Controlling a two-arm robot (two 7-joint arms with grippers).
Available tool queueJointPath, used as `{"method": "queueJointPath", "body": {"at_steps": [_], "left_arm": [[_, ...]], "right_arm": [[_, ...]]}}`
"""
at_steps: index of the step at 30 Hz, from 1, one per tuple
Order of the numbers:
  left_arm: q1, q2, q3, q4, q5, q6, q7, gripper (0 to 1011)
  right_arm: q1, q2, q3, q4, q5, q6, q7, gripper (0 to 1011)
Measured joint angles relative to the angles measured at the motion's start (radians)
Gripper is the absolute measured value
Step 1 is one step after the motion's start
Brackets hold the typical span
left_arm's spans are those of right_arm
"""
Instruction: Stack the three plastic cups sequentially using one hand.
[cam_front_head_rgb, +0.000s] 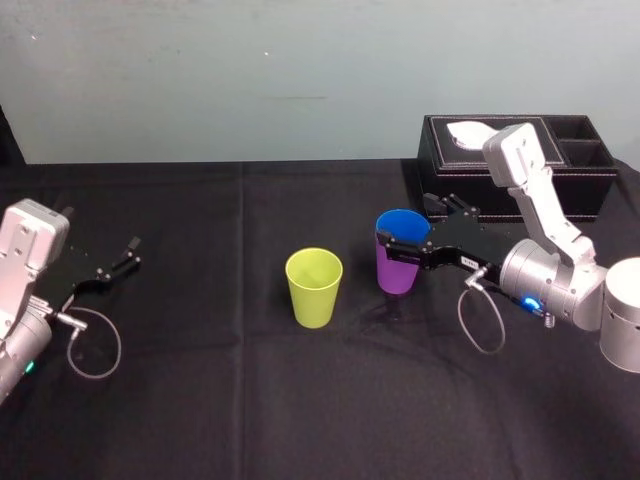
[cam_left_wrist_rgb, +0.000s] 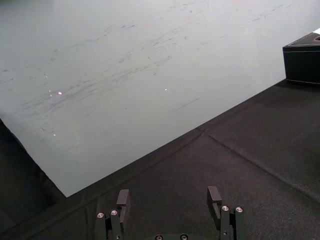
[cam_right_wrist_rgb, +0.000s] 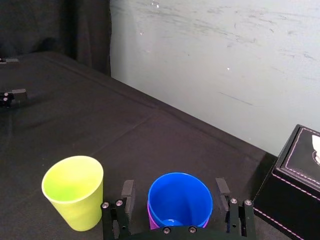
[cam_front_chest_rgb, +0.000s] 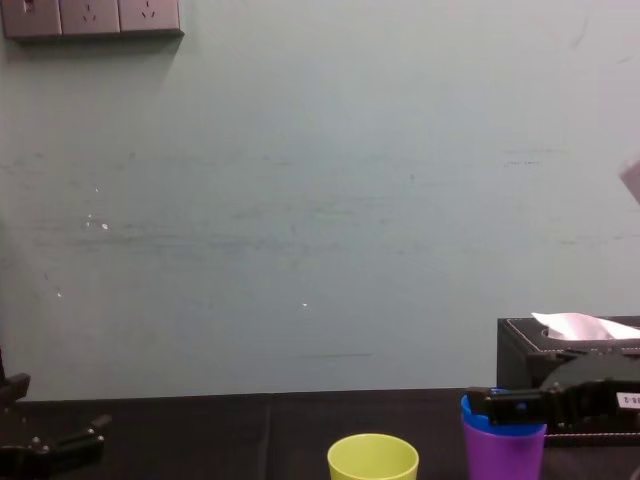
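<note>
Blue sits inside purple: the blue cup (cam_front_head_rgb: 403, 225) is pushed down into the purple cup (cam_front_head_rgb: 396, 275), and just its rim sticks out on top. The two stand upright on the black table (cam_front_head_rgb: 250, 400), a bit right of the middle. The yellow-green cup (cam_front_head_rgb: 314, 287) stands by itself near them on their left, mouth up, not touching them.

The right claw (cam_front_head_rgb: 408, 228) is open and reaches in from the right. It has one finger on each side of the stacked cups, up by the blue rim. The right wrist view shows a thin gap between the fingers (cam_right_wrist_rgb: 128, 192) and the cups.

The left claw (cam_front_head_rgb: 115, 262) is open too and holds nothing. It sits low over the table at the far left, well apart from the cups.

A black box (cam_front_head_rgb: 445, 170) stands at the back right of the table. A white tissue (cam_front_head_rgb: 468, 133) pokes out of its left part.

The head view looks down on all three cups. The right wrist view looks straight into the blue cup, down to its bottom. The chest view sees the cups from the side, with a blue band on top of the purple and a finger across it. It also shows white sockets (cam_front_chest_rgb: 92, 17) high on the wall. The left wrist view shows that claw's two fingers wide apart over the cloth.
</note>
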Motion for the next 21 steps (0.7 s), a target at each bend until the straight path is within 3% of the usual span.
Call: {"method": "queueJointPath", "body": {"at_steps": [6, 21], "left_arm": [[0.000, 0.000, 0.000, 0.000, 0.000, 0.000, 0.000, 1010], [0.000, 0.000, 0.000, 0.000, 0.000, 0.000, 0.000, 1010]], "right_arm": [[-0.028, 0.017, 0.017, -0.051, 0.006, -0.011, 0.000, 1003], [-0.178, 0.131, 0.063, -0.248, 0.061, -0.046, 0.052, 1003]]}}
